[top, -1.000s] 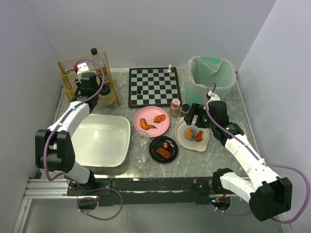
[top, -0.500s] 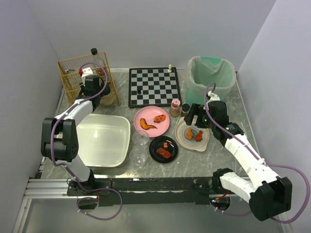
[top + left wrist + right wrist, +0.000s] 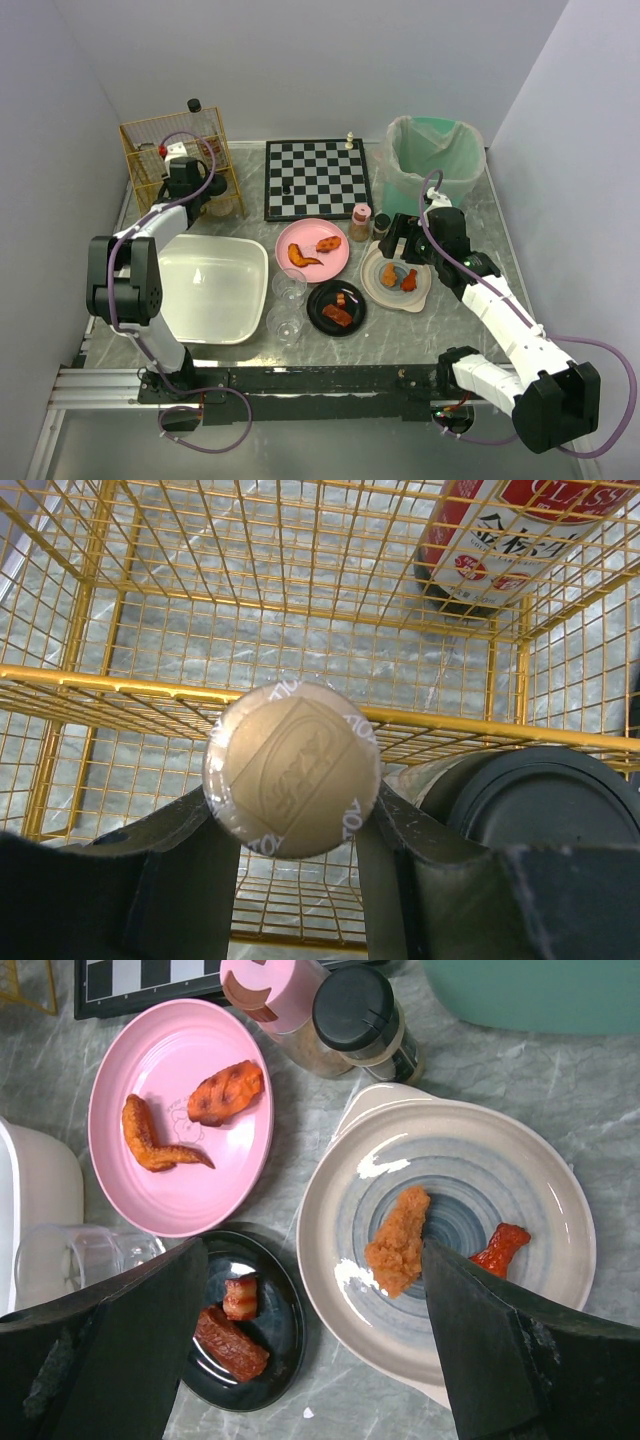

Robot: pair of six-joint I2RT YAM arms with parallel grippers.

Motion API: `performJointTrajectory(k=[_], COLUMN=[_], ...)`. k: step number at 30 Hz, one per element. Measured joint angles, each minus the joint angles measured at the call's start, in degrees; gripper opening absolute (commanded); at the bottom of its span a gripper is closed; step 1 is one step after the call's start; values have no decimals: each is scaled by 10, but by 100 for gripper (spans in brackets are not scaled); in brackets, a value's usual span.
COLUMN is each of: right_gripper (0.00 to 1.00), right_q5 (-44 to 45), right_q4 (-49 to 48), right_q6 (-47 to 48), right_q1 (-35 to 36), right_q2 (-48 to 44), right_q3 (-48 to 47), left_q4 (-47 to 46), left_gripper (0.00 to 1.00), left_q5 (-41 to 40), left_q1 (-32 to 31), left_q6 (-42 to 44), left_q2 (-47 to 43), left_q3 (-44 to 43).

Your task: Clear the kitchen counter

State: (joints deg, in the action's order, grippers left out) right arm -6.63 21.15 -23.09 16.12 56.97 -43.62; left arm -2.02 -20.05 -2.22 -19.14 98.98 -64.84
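While the left gripper is clamped on a jar just under its gold lid, the right gripper hangs over the grey-blue plate, jaws wide apart, holding nothing.

Kitchen counter: grey marble top under everything, wall to wall.

Containers, top view, left to right:
- 10 o'clock: yellow wire basket, one bottle inside. Jar is at the basket's near rim; can't tell if inside or above it. Dark round lid just beside the jar at 3 o'clock.
- 8 o'clock: white tub.
- Centre: two clear glasses just beside the tub.
- 12 o'clock: chessboard, two pieces on it.
- Pink plate: two fried orange-brown pieces.
- Black plate, at its 6 o'clock: two dark red meat chunks.
- Pink-capped shaker and black-capped shaker, side by side at 12 o'clock of the grey-blue plate.
- Grey-blue plate: one orange battered piece, one red piece.
- 1 o'clock: green bin with liner; contents not visible.

Writing: bottle label red and white, "CLASS" cut off by the frame, plus "金标". Lid embossing unreadable.
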Motion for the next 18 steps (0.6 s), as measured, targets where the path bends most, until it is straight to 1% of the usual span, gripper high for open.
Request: performJointTrajectory(k=[8,14,18], right_gripper=[93,93,93], right_q5=[0,-1,-1], right_q4=[0,0,0], right_q6=[0,0,0], right_q1=[0,0,0], right_q2=[2,4,4], right_q3=[0,0,0], left_q4=[-14,-20,-20], left_gripper=[63,73,77], left_q5=[0,-6,-7], left_q1=[1,5,5], left_q6=[0,0,-1], left_q2=[0,0,0], left_q3=[8,9,9])
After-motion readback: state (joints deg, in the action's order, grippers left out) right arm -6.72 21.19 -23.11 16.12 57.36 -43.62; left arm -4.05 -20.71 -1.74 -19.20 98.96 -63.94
